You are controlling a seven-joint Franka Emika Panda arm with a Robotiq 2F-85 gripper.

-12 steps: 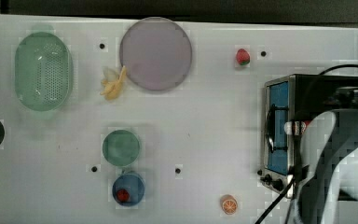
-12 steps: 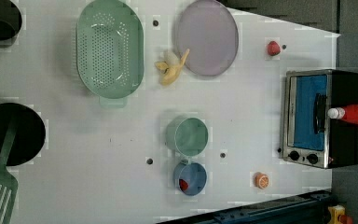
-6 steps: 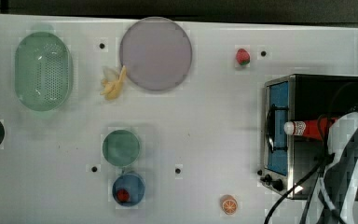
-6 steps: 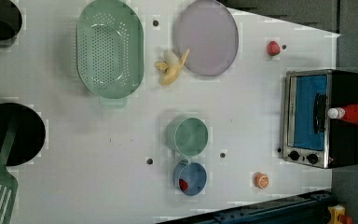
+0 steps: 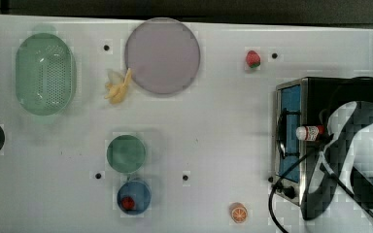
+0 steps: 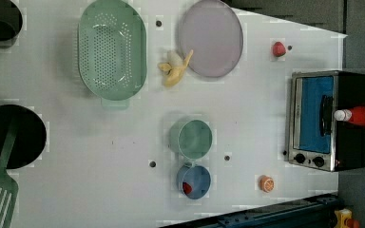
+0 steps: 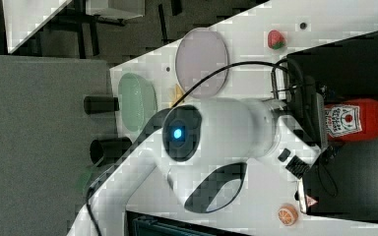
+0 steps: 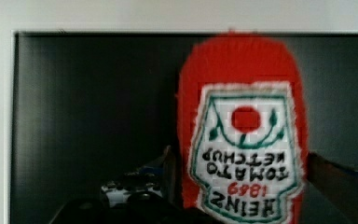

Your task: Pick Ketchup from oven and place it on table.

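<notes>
Fingers (image 8: 240,161) spread either side of the ketchup (image 8: 242,130), lying on the oven (image 5: 330,97). Closing off-centre could roll it off the top.

Top and left views look straight down, sharing the table (image 5: 213,121).

The arm (image 5: 364,155) now reaches lower over the oven (image 5: 340,97) in the top view than in the earlier pictures. It covers most of the ketchup (image 5: 310,132), leaving the cap and label end visible past the wrist. The gripper (image 8: 242,186) straddles the bottle, a finger (image 8: 340,179) on each side, spread wide.
</notes>
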